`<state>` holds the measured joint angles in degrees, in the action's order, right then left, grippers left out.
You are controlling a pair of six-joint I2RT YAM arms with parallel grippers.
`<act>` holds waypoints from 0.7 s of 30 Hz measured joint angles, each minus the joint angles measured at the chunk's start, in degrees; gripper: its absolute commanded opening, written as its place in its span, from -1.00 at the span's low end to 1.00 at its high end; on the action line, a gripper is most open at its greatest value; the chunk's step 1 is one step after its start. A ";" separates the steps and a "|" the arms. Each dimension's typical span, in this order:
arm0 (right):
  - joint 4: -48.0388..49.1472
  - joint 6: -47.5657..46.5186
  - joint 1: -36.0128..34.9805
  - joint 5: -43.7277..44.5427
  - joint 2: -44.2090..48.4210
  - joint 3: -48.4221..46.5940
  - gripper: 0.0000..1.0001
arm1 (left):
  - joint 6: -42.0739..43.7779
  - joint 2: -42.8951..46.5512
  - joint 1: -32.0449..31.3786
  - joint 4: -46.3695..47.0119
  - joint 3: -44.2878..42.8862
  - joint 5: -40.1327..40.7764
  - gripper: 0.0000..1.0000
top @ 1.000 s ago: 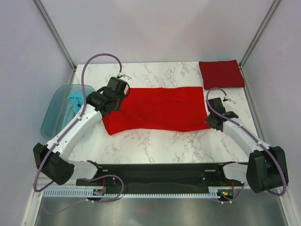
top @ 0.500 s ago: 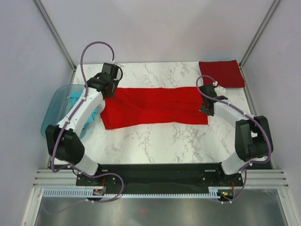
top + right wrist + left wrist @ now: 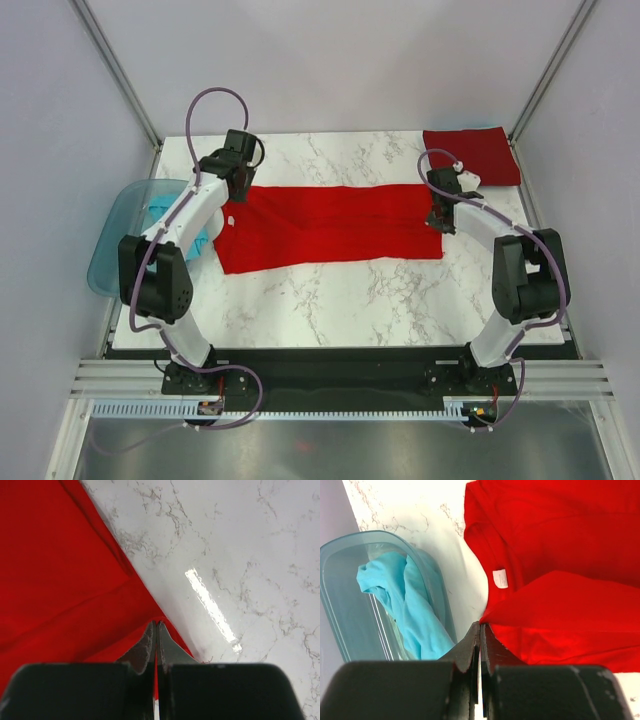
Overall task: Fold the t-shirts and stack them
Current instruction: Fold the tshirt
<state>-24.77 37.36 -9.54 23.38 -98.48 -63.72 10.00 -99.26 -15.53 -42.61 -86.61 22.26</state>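
Far left, the teal t-shirt (image 3: pixel 415 610) lies bunched in the tub (image 3: pixel 340 580). The left gripper (image 3: pixel 480 627) is pinched tight on a fold of the red t-shirt (image 3: pixel 330 230), and it has swung away to the far edge. The shirt, mid-table, now lies as a narrower doubled strip. The right gripper (image 3: pixel 155 626), clamped on the other end, has travelled with it. The lengthwise fold looks nearly laid. The crimson t-shirt (image 3: pixel 470 157) waits folded in the far right corner.

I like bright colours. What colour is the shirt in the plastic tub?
Teal-blue; the shirt shows best in the left wrist view.
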 measured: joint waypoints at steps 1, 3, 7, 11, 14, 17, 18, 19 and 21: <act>0.11 -0.11 0.15 0.00 -0.22 -0.22 -1.00 | 0.09 -0.31 0.09 0.07 -0.13 0.04 -0.95; 0.26 -0.20 0.52 -0.07 -0.61 -0.66 -1.00 | 0.37 -1.03 0.22 0.22 -0.61 0.13 -0.95; 0.39 -0.39 0.72 -0.22 -1.38 -1.51 -1.00 | 0.85 -2.56 0.50 0.87 -1.84 0.20 -0.95; 0.37 -0.83 0.72 -0.50 -2.56 -2.73 -1.00 | 1.38 -4.15 0.83 1.05 -3.34 0.22 -0.95; 0.44 -1.18 0.72 -0.61 -3.52 -3.56 -1.00 | 1.92 -5.70 0.94 1.20 -4.76 0.76 -0.95; 0.52 -1.29 0.74 -0.61 -4.37 -4.31 -1.00 | 2.32 -6.99 1.11 1.20 -5.57 1.49 -0.95; 0.52 -1.38 0.74 -0.61 -4.66 -4.57 -1.00 | 2.47 -7.30 1.22 1.22 -5.66 1.57 -0.96; 0.59 -1.44 0.76 -0.63 -4.94 -4.81 -1.00 | 2.58 -7.63 1.33 1.20 -5.70 1.64 -0.95; 0.59 -1.62 0.79 -0.63 -5.66 -5.42 -1.00 | 2.78 -8.31 1.66 1.22 -6.03 1.64 -0.95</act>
<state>-24.18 35.75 -8.75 22.74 -104.14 -69.14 12.78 -107.57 -13.87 -41.39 -92.64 23.90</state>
